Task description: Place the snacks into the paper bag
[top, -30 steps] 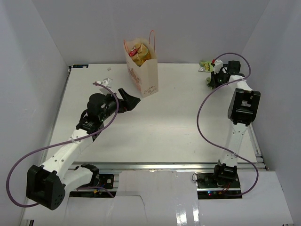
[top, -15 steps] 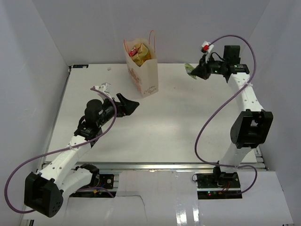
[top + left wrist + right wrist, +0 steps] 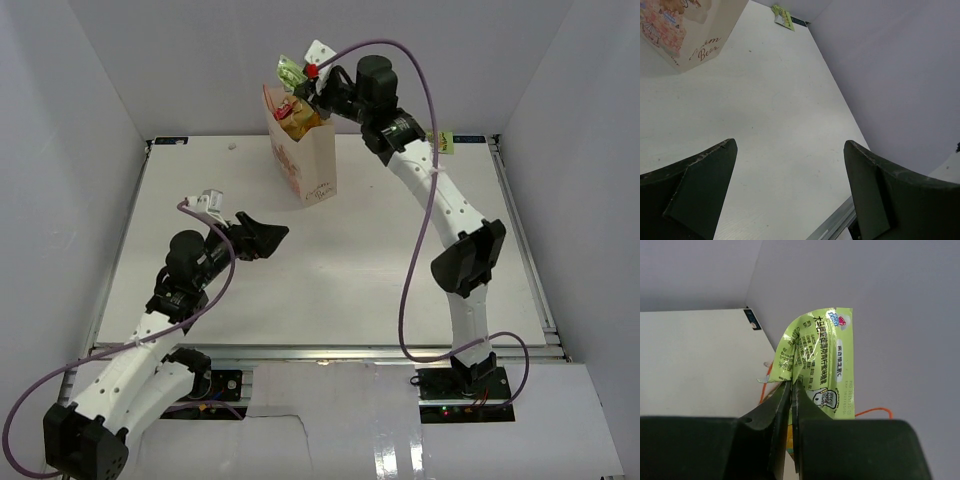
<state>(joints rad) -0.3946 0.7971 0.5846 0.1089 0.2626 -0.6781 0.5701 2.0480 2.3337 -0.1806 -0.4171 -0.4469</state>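
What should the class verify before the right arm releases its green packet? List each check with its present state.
1. right gripper shut on the light green packet: ok.
2. Packet above the paper bag mouth: ok, handles show just beneath.
3. Bag upright and open: ok.
4. left gripper apart from the bag: ok, open.
5. Room inside: cannot tell; snacks reach the rim.
6. All snacks collected: not ok; second green packet lies outside.

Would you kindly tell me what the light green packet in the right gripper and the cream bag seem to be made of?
The light green packet, pinched in the right gripper, looks like thin glossy plastic film, given its glare and fine creases. The cream bag looks like matte paper, with flat stiff sides, sharp folds and no shine.
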